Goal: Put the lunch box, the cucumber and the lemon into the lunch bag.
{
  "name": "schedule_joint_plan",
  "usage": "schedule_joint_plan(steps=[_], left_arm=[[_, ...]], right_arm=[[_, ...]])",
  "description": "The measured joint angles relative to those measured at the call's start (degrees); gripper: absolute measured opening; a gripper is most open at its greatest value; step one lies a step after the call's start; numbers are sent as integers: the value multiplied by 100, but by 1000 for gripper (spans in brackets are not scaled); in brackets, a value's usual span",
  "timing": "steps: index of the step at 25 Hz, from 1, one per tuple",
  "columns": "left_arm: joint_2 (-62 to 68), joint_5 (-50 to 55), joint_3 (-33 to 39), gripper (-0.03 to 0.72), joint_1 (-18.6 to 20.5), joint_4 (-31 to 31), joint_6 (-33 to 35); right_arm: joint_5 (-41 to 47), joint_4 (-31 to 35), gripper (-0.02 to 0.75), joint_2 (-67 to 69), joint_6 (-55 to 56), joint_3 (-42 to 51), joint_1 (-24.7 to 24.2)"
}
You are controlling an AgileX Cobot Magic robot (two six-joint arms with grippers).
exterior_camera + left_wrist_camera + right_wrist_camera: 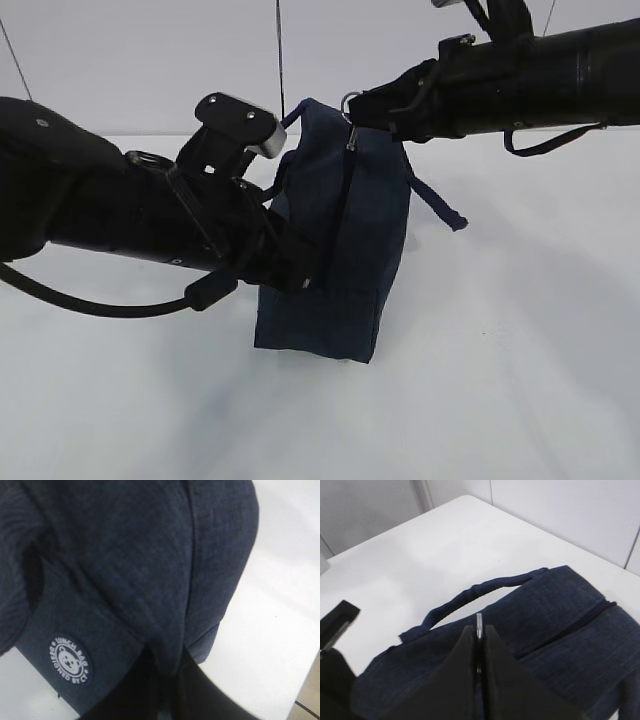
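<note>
The dark navy lunch bag (340,260) stands upright on the white table. My left gripper (303,278) is shut on a fold of fabric on the bag's left side. In the left wrist view this fold (167,630) runs down between the dark fingers of the left gripper (169,656), beside the round white logo (70,659). My right gripper (356,108) is at the bag's top, shut on the metal ring pull (479,621) of the zipper, which shows edge-on in the right gripper (479,629). The lunch box, the cucumber and the lemon are out of view.
One loop handle (470,597) hangs off the bag's left side, and the other handle (440,208) hangs off its right side. The white table (500,350) spreads around the bag. Its far edge (470,497) meets a pale wall.
</note>
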Motion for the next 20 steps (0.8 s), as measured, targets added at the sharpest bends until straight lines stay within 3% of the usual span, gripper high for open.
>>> schedule_joint_plan(steps=[9,20], left_arm=[[-277,83,439,0,0,-26,0],[-778,371,913,-1,0,-27,0]], right_arm=[[-226,55,7,342,-44,-209,0],[-511,117,7,1152,-71,-1088,0]])
